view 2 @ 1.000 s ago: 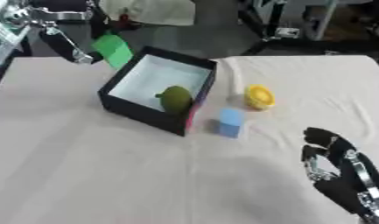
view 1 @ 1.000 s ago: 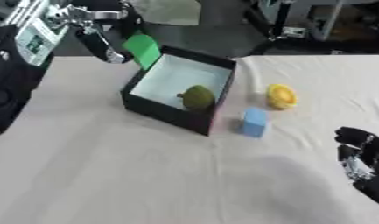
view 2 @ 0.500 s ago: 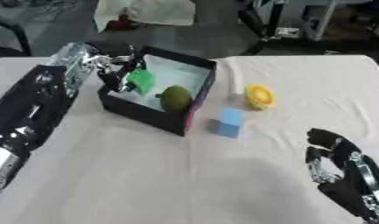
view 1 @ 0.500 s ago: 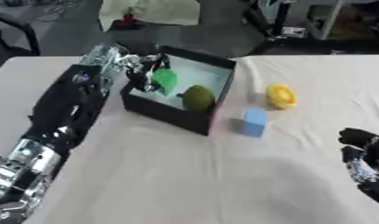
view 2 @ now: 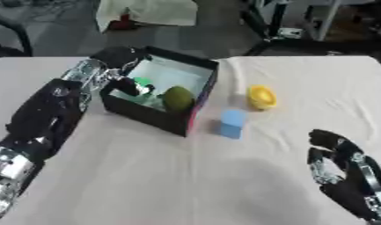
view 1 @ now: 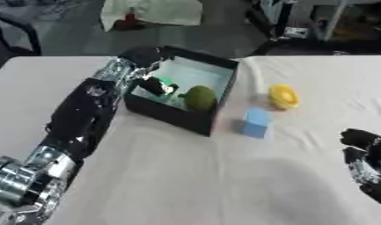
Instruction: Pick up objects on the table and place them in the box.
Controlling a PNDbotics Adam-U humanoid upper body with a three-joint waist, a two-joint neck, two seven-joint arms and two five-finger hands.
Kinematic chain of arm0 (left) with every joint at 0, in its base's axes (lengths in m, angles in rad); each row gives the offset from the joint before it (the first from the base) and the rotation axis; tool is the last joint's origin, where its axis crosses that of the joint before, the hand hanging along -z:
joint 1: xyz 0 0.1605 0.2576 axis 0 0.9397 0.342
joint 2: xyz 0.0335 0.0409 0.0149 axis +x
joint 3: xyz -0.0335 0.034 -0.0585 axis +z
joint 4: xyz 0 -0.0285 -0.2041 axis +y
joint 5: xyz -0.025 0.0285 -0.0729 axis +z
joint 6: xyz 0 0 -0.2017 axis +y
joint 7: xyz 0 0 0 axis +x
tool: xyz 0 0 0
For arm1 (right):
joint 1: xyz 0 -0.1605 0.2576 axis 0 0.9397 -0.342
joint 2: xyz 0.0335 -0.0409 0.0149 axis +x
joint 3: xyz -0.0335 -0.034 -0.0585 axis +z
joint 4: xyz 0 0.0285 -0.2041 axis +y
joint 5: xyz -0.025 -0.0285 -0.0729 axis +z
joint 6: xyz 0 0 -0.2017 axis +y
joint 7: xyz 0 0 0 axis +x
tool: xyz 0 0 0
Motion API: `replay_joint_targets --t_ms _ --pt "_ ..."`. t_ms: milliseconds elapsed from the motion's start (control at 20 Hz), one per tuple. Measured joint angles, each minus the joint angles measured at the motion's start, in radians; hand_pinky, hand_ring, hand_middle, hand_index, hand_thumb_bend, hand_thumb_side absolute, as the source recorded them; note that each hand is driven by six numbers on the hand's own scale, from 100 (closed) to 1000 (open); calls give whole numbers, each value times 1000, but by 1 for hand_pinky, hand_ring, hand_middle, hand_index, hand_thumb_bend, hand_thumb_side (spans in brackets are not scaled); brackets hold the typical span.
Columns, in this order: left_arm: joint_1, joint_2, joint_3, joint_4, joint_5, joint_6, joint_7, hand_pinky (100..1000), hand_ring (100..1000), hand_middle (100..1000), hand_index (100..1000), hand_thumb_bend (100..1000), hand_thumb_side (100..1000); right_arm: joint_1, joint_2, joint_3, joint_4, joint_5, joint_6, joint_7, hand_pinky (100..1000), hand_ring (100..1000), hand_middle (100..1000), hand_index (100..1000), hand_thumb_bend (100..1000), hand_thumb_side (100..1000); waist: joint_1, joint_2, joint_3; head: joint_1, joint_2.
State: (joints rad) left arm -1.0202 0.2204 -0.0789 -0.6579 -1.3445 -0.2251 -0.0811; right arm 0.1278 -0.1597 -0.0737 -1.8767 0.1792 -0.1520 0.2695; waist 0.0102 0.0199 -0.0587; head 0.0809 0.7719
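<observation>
Cloth table; left hand in box (fingers open); right hand open; blue block upright

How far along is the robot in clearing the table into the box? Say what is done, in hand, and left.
Done: an olive-green round object already lies inside the black box. In hand: nothing; the left hand reaches down into the box with a green object beside its fingers; it has let go. Left: the yellow object and the blue block sit on the table beside the box. The right hand rests idle at lower right.
</observation>
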Motion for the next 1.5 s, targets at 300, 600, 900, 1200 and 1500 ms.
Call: replay_joint_targets --t_ms 300,600,900,1200,1500 --pt "133 146 9 -344 376 26 70 761 683 734 888 103 803 0 0 -4 0 0 0 -4 794 835 787 840 100 433 0 0 17 0 0" --pt "421 238 90 -771 828 109 76 716 624 673 869 100 873 -5 -96 3 -26 -2 -26 -13 797 836 792 853 100 424 -7 1 41 0 0" --pt "686 160 177 -986 1079 168 51 695 595 635 861 100 950 -97 -364 61 -29 -61 -68 -23 803 840 801 869 100 298 -21 1 78 -12 0" --pt "773 39 207 -1061 1127 212 16 689 585 622 857 100 978 -238 -517 149 90 -82 -87 17 804 848 810 878 100 215 -25 11 95 -21 0" --pt "783 -2 203 -1075 1130 229 -5 687 581 618 855 100 983 -366 -535 223 272 -61 -91 68 809 867 824 889 100 538 -25 35 106 -35 0"
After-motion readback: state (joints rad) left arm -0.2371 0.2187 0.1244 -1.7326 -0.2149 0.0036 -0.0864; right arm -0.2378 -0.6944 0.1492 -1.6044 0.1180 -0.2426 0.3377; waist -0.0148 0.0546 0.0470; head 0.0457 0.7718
